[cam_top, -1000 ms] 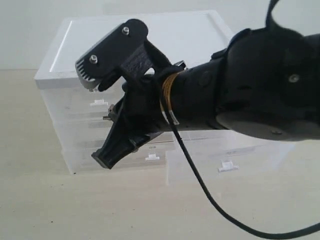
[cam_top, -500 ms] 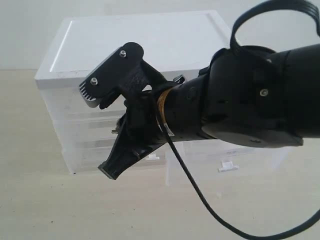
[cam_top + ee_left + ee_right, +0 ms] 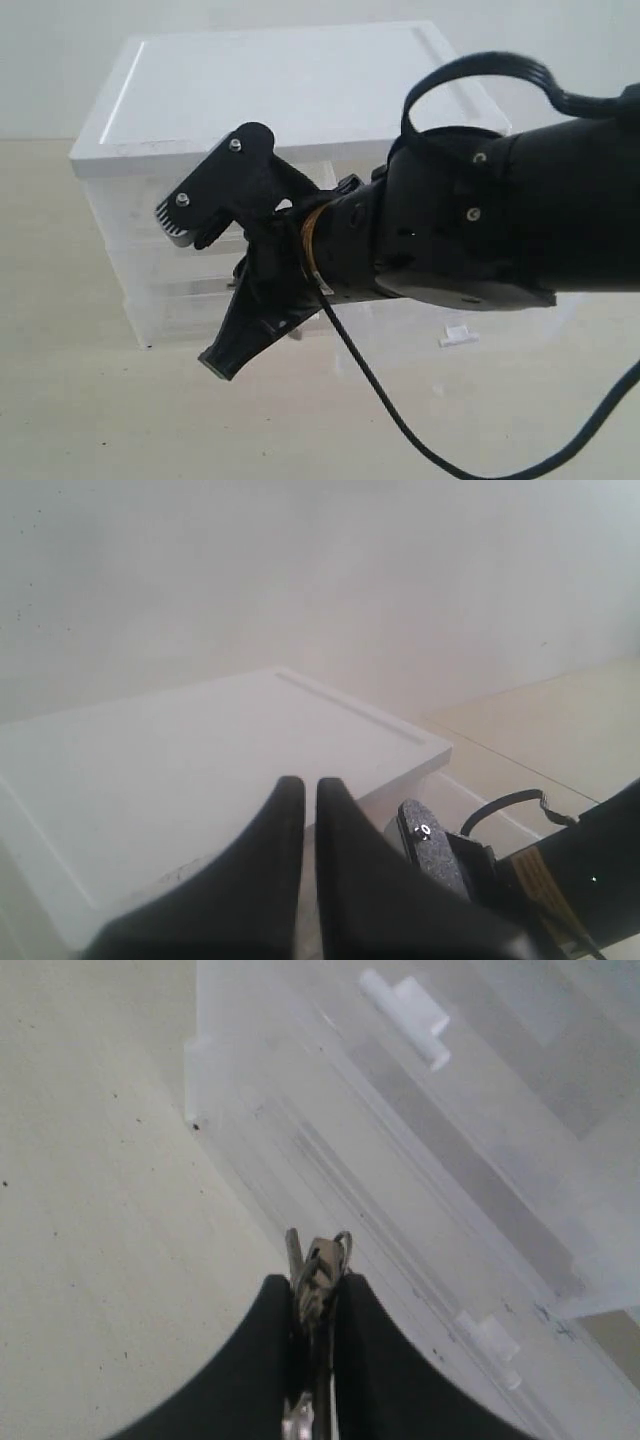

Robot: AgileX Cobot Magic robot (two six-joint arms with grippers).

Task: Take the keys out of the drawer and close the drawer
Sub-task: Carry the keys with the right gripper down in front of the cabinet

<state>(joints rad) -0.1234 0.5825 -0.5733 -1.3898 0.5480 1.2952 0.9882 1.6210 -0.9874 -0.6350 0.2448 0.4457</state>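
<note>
Keys [image 3: 318, 1258] pinched in my right gripper [image 3: 312, 1286], seen from the exterior camera and the right wrist camera. My right fingers are clenched on the silver blades. A few key tips and a loop of the ring project just past the fingertips, so the long axis of the bunch runs along the fingers. Neither fob nor tag can be made out.

In the exterior view the right gripper [image 3: 225, 358] points toward 7 o'clock. It hangs in front of the translucent drawer cabinet [image 3: 125, 250] and above the pale tabletop [image 3: 100, 410]. The keys are therefore outside the drawer [image 3: 500, 322].

The drawer lies toward 4 o'clock from my right jaws, beneath my right forearm. Its white tab handle [image 3: 458, 336] faces the camera. Its front appears to stand proud of the cabinet, so I judge it not yet closed.

My left gripper [image 3: 305, 788] is pressed nearly together on nothing, with only a thin slit between the fingers. It is held out to the side of the cabinet, well apart from the handle.

The relation that matters is that my loaded right arm is the nearer one to the drawer front. By my estimate, the keys go down on the tabletop toward 7 o'clock first. A push on the drawer front toward the cabinet then follows.
</note>
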